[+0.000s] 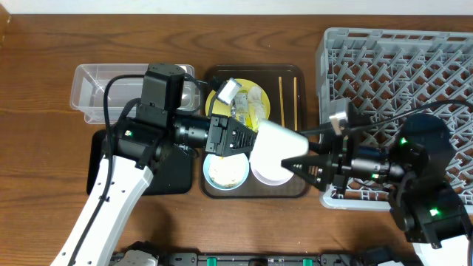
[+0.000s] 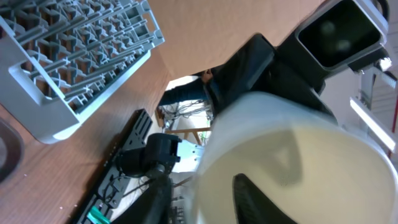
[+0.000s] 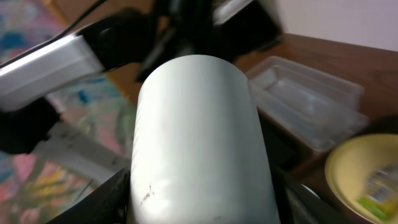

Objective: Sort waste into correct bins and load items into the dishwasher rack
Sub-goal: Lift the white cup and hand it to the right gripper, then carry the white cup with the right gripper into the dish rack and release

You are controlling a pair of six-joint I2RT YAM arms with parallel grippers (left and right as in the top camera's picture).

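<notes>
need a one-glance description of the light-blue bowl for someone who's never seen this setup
Find the big grey dishwasher rack on the right of the overhead view; directly left of it lies the brown serving tray. The light-blue bowl sits in that tray's near-left corner. Unlike the white bowl beside it, it holds beige food scraps.
</notes>
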